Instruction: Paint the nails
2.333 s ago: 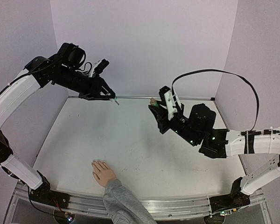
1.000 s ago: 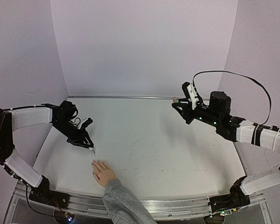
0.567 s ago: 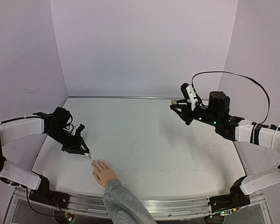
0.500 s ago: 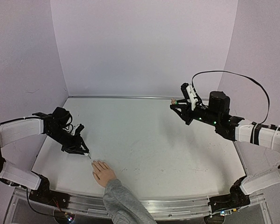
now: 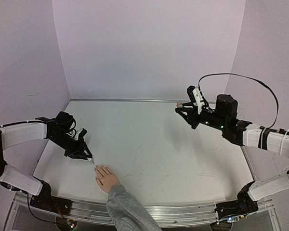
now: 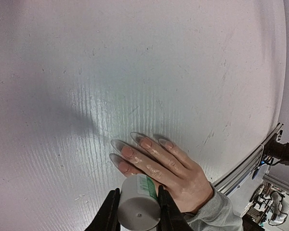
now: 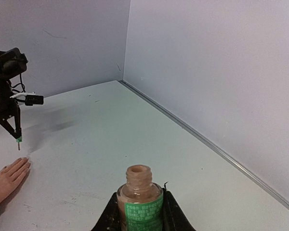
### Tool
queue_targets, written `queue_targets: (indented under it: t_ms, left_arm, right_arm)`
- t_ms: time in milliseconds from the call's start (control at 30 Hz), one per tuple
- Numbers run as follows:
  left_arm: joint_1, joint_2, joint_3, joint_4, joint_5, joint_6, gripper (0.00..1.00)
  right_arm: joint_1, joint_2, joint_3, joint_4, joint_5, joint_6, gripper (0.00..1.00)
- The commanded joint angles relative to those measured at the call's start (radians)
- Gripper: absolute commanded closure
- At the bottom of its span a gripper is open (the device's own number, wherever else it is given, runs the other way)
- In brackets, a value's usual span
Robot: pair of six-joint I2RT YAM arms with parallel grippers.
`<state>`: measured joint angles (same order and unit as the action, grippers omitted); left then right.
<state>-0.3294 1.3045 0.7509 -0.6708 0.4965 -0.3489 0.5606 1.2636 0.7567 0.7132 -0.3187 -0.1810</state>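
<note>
The flesh-coloured hand (image 5: pixel 106 177) with a grey knit sleeve (image 5: pixel 127 208) lies flat at the near edge of the table. Its long pale nails (image 6: pixel 127 152) point away from the sleeve. My left gripper (image 5: pixel 85 155) is shut on a white brush cap (image 6: pixel 138 206) with a green label. It hovers low, just left of and beyond the fingertips, and the thin brush tip (image 5: pixel 93 161) points down close to them. My right gripper (image 5: pixel 184 109) is shut on an open polish bottle (image 7: pixel 140 201) with a green label, held upright above the table's far right.
Lilac walls close the table on three sides. A metal rail (image 5: pixel 183 211) runs along the near edge. The right arm's black cable (image 5: pixel 241 79) loops above it. The hand (image 7: pixel 9 175) and the left gripper (image 7: pixel 7 108) also show in the right wrist view.
Since 2.3 s ago my left gripper has come down from high at the back to just beside the fingertips. My right gripper has drawn back right with the bottle. Almost no motion lately.
</note>
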Motion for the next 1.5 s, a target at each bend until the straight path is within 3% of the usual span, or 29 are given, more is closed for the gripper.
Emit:
queue_targets:
  t_ms: [0, 400, 1467]
  left_arm:
    - [-0.003, 0.029, 0.007, 0.069, 0.007, 0.01, 1.0]
    - [-0.003, 0.106, 0.005, 0.115, 0.033, 0.049, 1.0]
    - [-0.004, 0.135, -0.01, 0.13, 0.046, 0.051, 1.0]
  right_arm:
    - [-0.005, -0.04, 0.0, 0.079, -0.013, 0.015, 1.0]
    - [-0.007, -0.023, 0.008, 0.081, -0.008, 0.012, 1.0]
    - [-0.01, -0.026, 0.002, 0.081, -0.011, 0.015, 1.0]
